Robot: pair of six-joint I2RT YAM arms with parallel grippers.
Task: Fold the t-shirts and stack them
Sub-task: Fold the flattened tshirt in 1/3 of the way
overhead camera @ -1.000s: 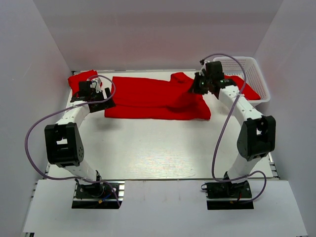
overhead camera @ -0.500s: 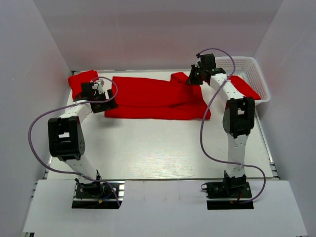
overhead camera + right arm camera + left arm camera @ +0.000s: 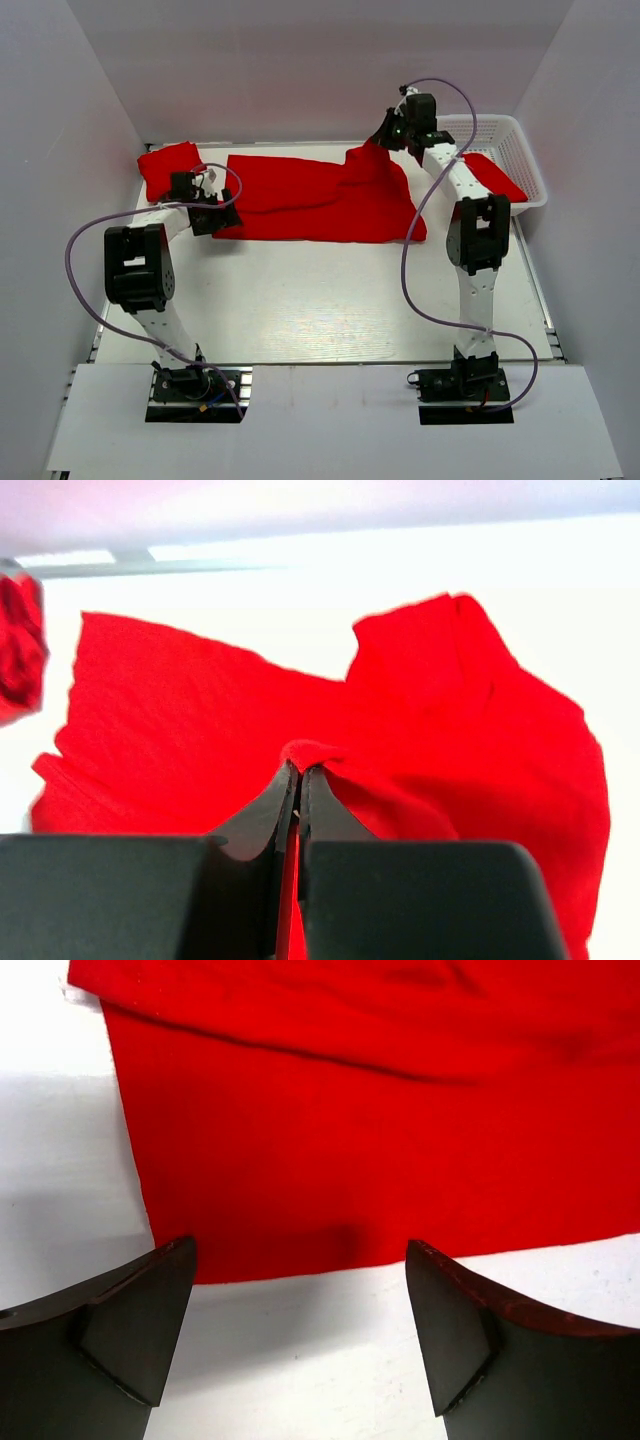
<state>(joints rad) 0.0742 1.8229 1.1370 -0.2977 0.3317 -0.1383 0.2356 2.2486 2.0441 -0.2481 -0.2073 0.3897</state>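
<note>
Since the earlier frame we see the right gripper (image 3: 392, 133) has drawn back towards the basket's (image 3: 522, 133) far left corner. It has pulled one corner of the spread shirt (image 3: 320, 200) up off the table (image 3: 300, 300) into a peak. The left gripper (image 3: 213, 215) has edged a little nearer the basket, onto the shirt's far end.

The spread shirt lies flat just left of the basket and stretches well away from it. Its raised corner is the part closest to the basket. In the right wrist view the right gripper (image 3: 300, 770) has its jaws pressed together on a small fold of that red cloth (image 3: 450, 730), which hangs away below and to both sides.

In the left wrist view the left gripper (image 3: 300, 1260) has its jaws wide apart. The shirt's (image 3: 350, 1130) near hem runs across the gap between the two dark fingers (image 3: 140, 1320). We cannot tell whether they touch the cloth.

A bunched shirt (image 3: 167, 165) sits at the end of the table farthest from the basket, just past the spread one. A third shirt (image 3: 495, 178) lies inside the basket, against its near rim.
</note>
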